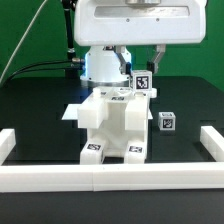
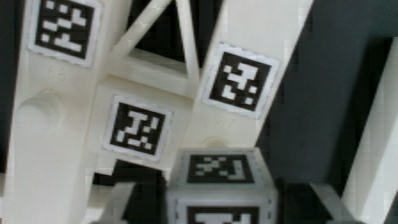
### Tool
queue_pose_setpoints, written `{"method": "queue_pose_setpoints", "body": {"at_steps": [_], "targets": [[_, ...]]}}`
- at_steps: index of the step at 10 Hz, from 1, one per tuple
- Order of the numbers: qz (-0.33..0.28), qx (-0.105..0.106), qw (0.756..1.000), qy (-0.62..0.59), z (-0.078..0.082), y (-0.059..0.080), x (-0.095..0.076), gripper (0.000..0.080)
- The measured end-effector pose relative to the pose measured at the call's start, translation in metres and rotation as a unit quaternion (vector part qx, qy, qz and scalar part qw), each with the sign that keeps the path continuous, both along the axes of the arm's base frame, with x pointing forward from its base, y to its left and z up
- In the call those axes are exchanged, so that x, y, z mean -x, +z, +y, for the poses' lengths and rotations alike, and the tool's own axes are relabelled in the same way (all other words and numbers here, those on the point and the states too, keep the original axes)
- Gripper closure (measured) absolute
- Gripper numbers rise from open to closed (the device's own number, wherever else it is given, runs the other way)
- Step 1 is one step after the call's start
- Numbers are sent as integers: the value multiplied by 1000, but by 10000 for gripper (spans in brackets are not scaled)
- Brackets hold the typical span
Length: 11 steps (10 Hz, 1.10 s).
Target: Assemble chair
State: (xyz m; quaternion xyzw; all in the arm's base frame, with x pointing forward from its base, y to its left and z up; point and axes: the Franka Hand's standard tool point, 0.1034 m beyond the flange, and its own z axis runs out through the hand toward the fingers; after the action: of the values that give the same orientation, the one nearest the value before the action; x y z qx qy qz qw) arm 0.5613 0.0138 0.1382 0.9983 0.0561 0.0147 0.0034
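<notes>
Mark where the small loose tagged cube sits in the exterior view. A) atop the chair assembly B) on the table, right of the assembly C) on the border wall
B: the cube stands on the black table at the exterior view's right of the chair assembly, apart from it.

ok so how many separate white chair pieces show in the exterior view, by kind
joined chair body: 1
loose tagged cube: 1
raised tagged piece: 1
total: 3

White border wall (image 1: 50, 178) (black table (image 1: 40, 110))
</notes>
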Motion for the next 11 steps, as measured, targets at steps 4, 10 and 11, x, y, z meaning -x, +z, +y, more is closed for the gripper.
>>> {"method": "queue_pose_setpoints", "body": {"at_steps": [4, 10, 11], "targets": [[4, -1, 1000, -2, 0, -2, 6, 518], [7, -3, 1000, -9, 3, -2, 10, 518], [9, -2, 1000, -9, 2, -2, 11, 518]]}}
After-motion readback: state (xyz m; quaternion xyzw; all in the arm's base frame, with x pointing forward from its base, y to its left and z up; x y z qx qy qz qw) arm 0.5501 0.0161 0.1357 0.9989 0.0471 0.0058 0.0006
